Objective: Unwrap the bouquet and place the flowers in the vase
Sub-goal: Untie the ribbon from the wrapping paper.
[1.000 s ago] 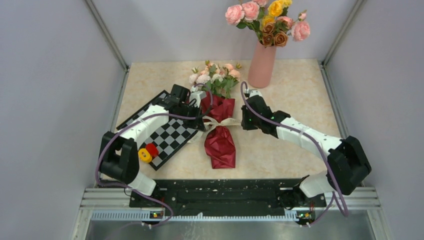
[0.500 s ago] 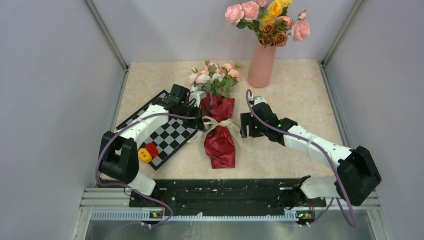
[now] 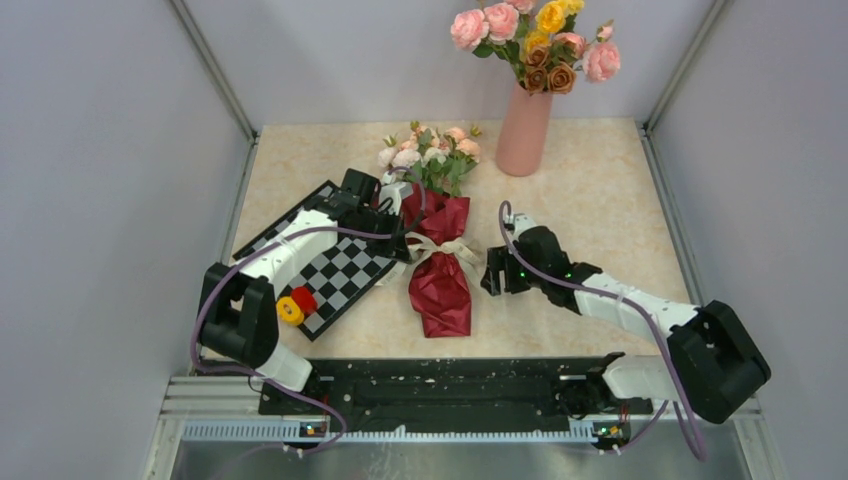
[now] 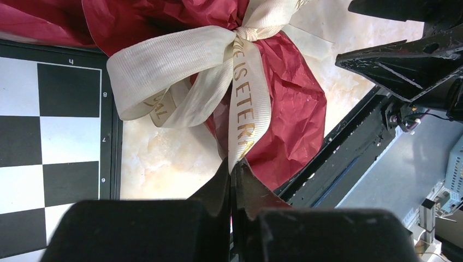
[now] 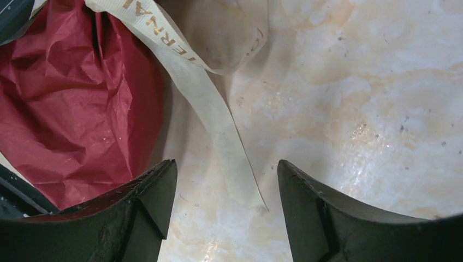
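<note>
The bouquet (image 3: 440,268) lies on the table in dark red crinkled paper (image 4: 295,103), its cream ribbon (image 4: 245,103) still knotted in a bow. The flowers (image 3: 430,155) point towards the back. My left gripper (image 3: 404,243) sits at the bouquet's left side; in the left wrist view it (image 4: 233,170) is shut on one ribbon tail. My right gripper (image 3: 492,274) is open just right of the wrap, and the other ribbon tail (image 5: 218,125) lies flat on the table between its fingers (image 5: 226,183), touching neither. The salmon-pink vase (image 3: 524,130) stands upright at the back.
Larger pink, yellow and brown roses (image 3: 535,35) fill the vase. A black-and-white chessboard (image 3: 335,270) lies left of the bouquet under my left arm, with a red piece (image 3: 303,298) and a yellow piece (image 3: 289,311) on its near corner. Grey walls enclose the table.
My right gripper has opened and drawn back towards the near edge, leaving the right ribbon tail loose on the table. The left arm and the bouquet have not moved.
</note>
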Motion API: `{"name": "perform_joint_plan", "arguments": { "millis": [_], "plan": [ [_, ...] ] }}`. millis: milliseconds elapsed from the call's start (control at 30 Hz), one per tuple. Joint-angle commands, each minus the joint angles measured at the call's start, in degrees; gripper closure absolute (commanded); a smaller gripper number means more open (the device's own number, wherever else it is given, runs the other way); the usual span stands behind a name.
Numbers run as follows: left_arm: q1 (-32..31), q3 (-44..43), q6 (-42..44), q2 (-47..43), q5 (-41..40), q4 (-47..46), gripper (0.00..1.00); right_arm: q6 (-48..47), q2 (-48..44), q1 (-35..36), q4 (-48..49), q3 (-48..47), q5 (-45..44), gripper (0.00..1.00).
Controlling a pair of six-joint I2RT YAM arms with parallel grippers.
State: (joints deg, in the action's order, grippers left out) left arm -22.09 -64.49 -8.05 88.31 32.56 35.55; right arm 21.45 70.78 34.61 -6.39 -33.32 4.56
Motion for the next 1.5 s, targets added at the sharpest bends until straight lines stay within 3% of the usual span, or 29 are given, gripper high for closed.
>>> {"name": "perform_joint_plan", "arguments": {
  "millis": [0, 200, 867, 1267, 1467],
  "plan": [
    [0.3, -0.9, -0.1, -0.3, 1.5, -1.4, 1.0, -3.2, 1.7, 0.8, 9.1, 1.0, 0.7, 0.33],
    [0.3, -0.7, -0.1, -0.4, 1.2, -1.3, 1.0, -3.6, 8.2, 2.3, 14.8, -0.7, -0.2, 0.46],
    [0.3, -1.0, 0.0, -1.0, 1.4, -1.2, 1.0, -6.1, 21.0, 7.4, 19.7, -5.7, -6.3, 0.49],
    [0.4, -0.7, -0.3, -1.4, -0.6, -1.2, 1.0, -2.6, 19.0, 9.1, 14.2, -6.4, -17.8, 0.87],
    [0.6, -0.4, -0.6, -1.7, -3.5, -1.4, 1.0, 0.2, 15.3, 9.1, 11.0, -5.6, -20.8, 1.0]
  ]
}}
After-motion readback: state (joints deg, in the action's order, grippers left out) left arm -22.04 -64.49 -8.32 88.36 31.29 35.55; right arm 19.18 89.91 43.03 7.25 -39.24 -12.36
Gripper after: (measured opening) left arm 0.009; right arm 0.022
